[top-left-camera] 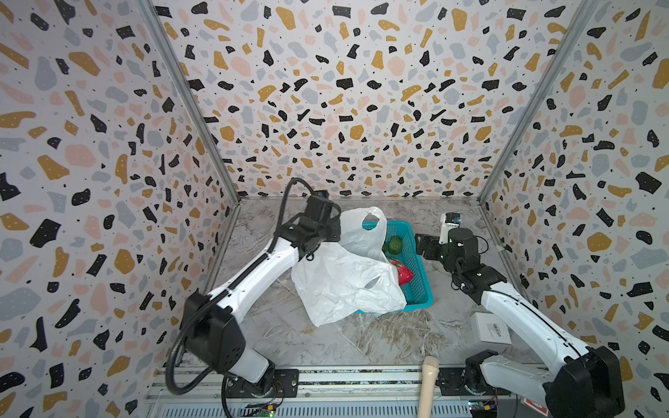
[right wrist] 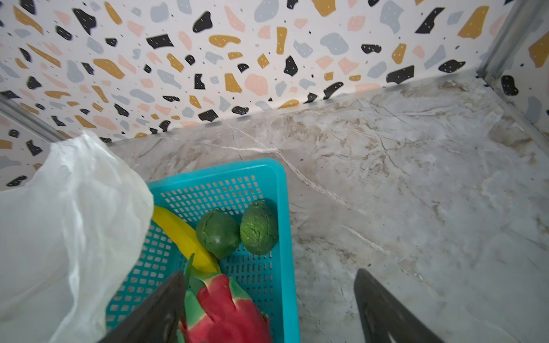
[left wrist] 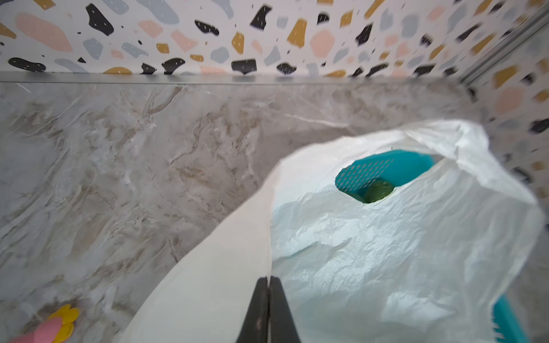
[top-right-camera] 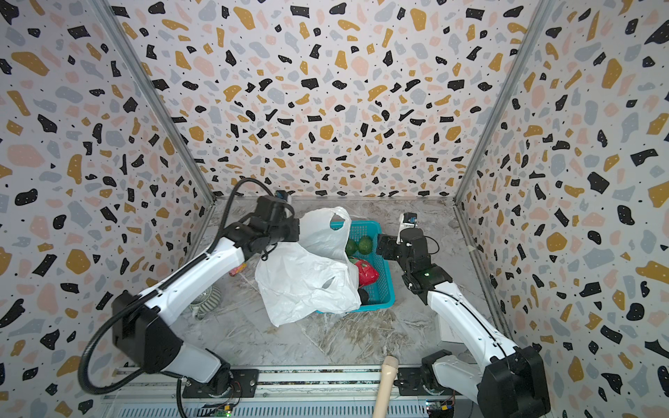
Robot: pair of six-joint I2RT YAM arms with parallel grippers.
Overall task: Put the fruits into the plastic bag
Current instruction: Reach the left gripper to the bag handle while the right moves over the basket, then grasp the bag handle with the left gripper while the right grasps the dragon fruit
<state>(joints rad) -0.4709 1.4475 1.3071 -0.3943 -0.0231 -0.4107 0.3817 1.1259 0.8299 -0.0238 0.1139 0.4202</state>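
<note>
No text can be read. A printed label (top-left-camera: 497, 329) is seen on a white box (top-left-camera: 481, 325) at the lower right of a top view, but its print is too small. A red sticker (top-left-camera: 534, 408) at the bottom edge is cut off.

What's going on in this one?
The left gripper is shut on an edge of the white plastic bag, which drapes over the teal basket. The right gripper hangs open above the basket, near the red fruit. The banana and two green fruits lie in the basket; none is visibly bagged.
</note>
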